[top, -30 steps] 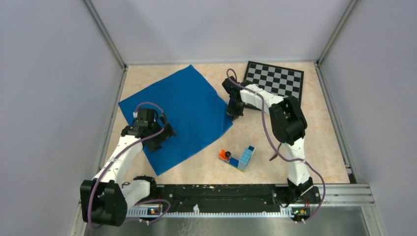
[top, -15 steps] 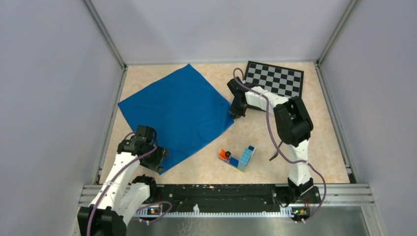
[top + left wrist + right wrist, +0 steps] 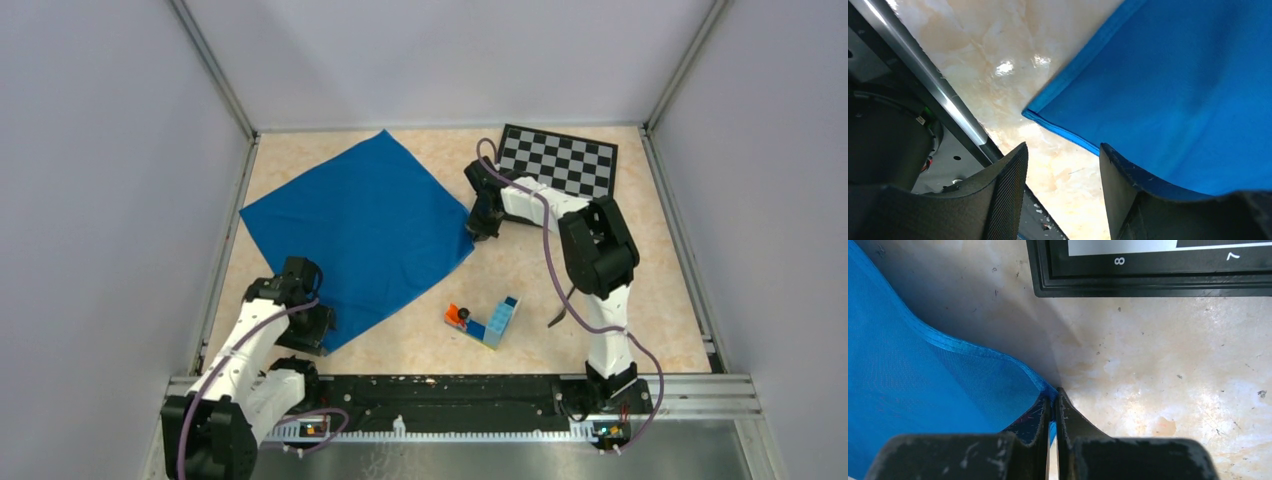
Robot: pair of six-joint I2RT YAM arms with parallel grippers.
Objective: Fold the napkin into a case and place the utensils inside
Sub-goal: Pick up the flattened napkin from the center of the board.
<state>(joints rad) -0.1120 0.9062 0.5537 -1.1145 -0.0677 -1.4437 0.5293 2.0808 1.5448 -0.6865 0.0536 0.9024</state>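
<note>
The left arm has drawn back from the middle of the napkin (image 3: pixel 360 230) toward its base, and the left claw (image 3: pixel 308 326) now sits at the cloth's near corner. The right arm has barely shifted. The napkin lies spread flat as a diamond on the counter (image 3: pixel 650 300).

In the left wrist view the left claw's fingers (image 3: pixel 1008 185) are apart, and the near corner lies just ahead of the gap, not yet between them. The right claw (image 3: pixel 1053 401) is clamped on the napkin's right corner.

The step in hand looks like taking hold of corners for the first fold. Next, the left claw probably has to move forward over the corner, close on it and lift.

The chessboard (image 3: pixel 560 160) lies just beyond the right claw, and a blue toy-brick block (image 3: pixel 497 320) with an orange piece (image 3: pixel 457 315) sits near the napkin's lower right edge. Neither blocks an inward fold. The utensils cannot be picked out with certainty.
</note>
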